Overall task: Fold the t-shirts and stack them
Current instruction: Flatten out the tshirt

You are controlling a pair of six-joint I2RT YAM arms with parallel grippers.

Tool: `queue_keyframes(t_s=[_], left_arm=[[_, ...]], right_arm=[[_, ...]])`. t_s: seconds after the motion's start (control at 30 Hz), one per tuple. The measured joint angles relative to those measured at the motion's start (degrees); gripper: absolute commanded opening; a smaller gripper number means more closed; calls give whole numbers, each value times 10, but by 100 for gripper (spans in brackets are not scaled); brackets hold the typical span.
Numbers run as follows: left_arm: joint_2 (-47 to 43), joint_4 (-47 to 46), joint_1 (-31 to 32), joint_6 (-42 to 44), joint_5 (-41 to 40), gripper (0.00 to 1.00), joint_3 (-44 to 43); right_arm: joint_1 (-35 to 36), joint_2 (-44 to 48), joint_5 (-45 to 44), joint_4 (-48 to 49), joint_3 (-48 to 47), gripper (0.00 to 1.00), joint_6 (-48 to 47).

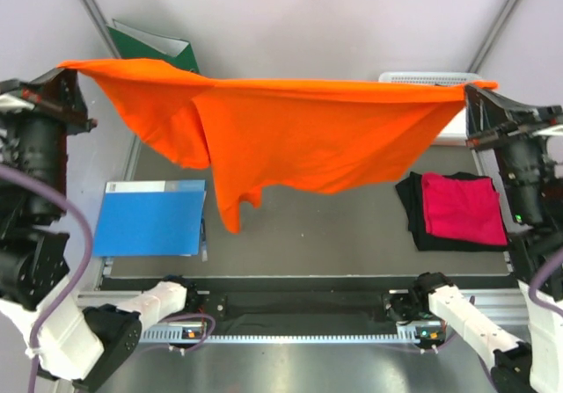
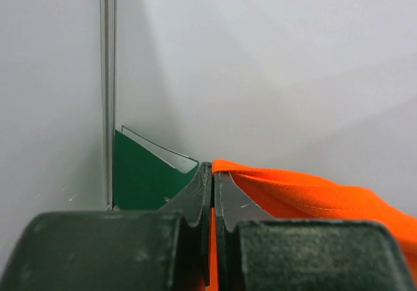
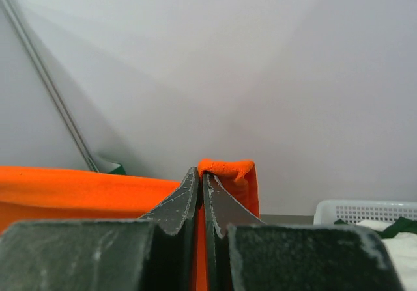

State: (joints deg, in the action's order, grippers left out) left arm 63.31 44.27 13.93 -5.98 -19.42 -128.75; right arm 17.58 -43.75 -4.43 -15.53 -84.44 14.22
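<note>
1. Top view: bright, even, diffuse light; the table [image 1: 352, 226] reads matte and uniform.
2. The orange t-shirt [image 1: 308, 138] renders saturated; soft shading keeps its folds readable.
3. The left arm [image 1: 35, 147] and right arm [image 1: 523, 164], at the side edges, are dark with little surface detail.
4. Left wrist view: wall [image 2: 260, 63] evenly lit, faint grey gradient lower right; left gripper [image 2: 213, 174] housing blurred in the foreground, tips sharper.
5. Right wrist view: diffuse shadow band beside the wall seam; right gripper [image 3: 199, 174] housing equally soft.
</note>
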Motion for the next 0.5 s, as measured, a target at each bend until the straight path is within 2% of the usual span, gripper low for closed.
queue_keyframes(t_s=[0.13, 0.27, 0.4, 0.5], left_arm=[[-21, -1, 0, 0, 14, 0, -2], [1, -4, 0, -1, 22, 0, 0], [71, -13, 0, 1, 24, 0, 30], [172, -34, 0, 2, 26, 0, 90]], right_arm=[[0, 27, 4, -4, -1, 0, 2], [0, 21, 0, -1, 17, 0, 1], [0, -12, -13, 10, 73, 0, -3], [0, -88, -23, 31, 127, 0, -9]])
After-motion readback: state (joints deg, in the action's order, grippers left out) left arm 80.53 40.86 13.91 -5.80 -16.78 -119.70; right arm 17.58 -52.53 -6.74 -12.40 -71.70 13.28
